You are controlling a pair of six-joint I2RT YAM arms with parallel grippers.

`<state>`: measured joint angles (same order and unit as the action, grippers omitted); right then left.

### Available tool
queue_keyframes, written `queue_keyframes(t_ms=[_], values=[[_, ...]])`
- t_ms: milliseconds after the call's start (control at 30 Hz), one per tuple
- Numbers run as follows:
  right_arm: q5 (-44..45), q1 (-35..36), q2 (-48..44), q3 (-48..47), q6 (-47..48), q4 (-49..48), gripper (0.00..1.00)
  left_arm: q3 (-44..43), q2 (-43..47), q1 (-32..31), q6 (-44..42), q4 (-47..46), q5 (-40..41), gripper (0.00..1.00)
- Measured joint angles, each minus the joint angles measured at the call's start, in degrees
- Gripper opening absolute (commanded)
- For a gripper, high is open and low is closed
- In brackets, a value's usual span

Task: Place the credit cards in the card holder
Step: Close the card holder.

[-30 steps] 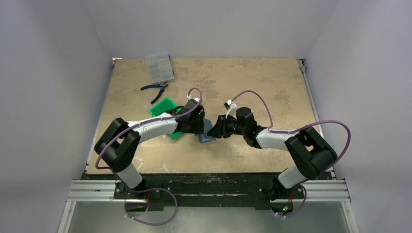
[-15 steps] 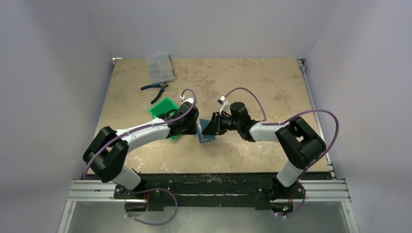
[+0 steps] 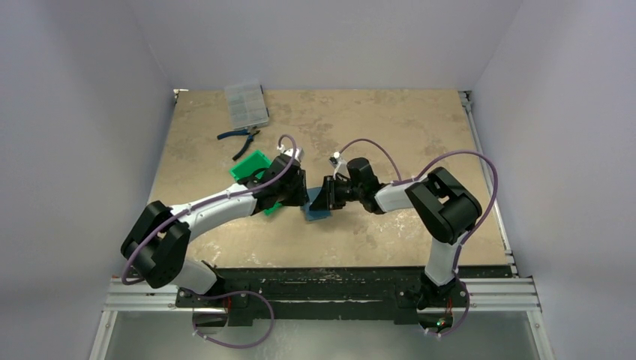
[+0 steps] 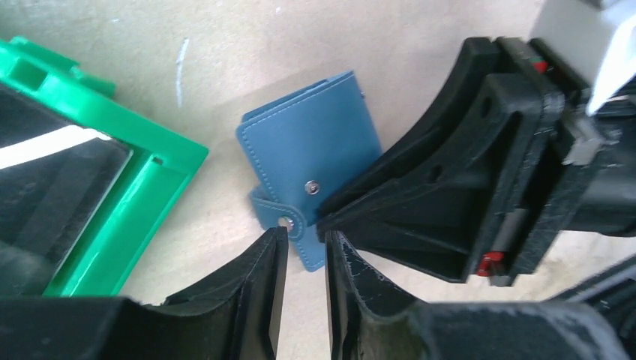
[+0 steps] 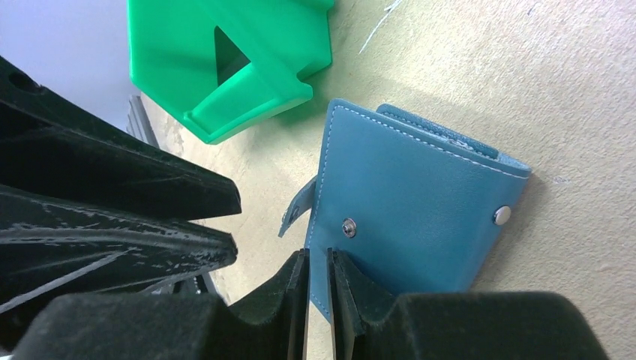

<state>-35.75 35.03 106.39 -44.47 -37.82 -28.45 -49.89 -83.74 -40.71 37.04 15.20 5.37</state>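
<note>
The teal-blue card holder lies closed on the table between the two arms, its clasp tab unsnapped and sticking out. My right gripper is slightly open at the edge of the card holder's cover, near a corner. The left gripper points at the tab from the other side. Its jaws stand a narrow gap apart, and table shows through the gap with nothing clamped. The two grippers' tips nearly meet over the card holder. The credit cards are out of view.
A green plastic tray sits just left of the card holder, partly under the left arm. I cannot make out what is inside it. Blue-handled pliers and a clear compartment box lie farther back on the left.
The left gripper has risen a little and the right one has come down a little over the card holder. Both grippers have narrowed, and the right one is still slightly open at the cover's edge.
</note>
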Motion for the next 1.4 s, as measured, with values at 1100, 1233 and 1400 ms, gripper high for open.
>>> queue_keyframes(t_ms=[1100, 1233, 1400], values=[[2.4, -0.04, -3.37, -1.66, 0.31, 7.08, 0.37, -4.11, -13.75, 6.86, -4.81, -9.73, -5.66, 0.0], [3.26, -0.04, -3.37, -3.54, 0.59, 8.5, 0.35, -4.09, -13.75, 7.58, -5.84, -9.64, -5.68, 0.0], [3.3, 0.0, -3.37, -4.96, 1.38, 10.71, 0.3, -4.09, -13.75, 7.72, -6.69, -9.66, -6.51, 0.0]])
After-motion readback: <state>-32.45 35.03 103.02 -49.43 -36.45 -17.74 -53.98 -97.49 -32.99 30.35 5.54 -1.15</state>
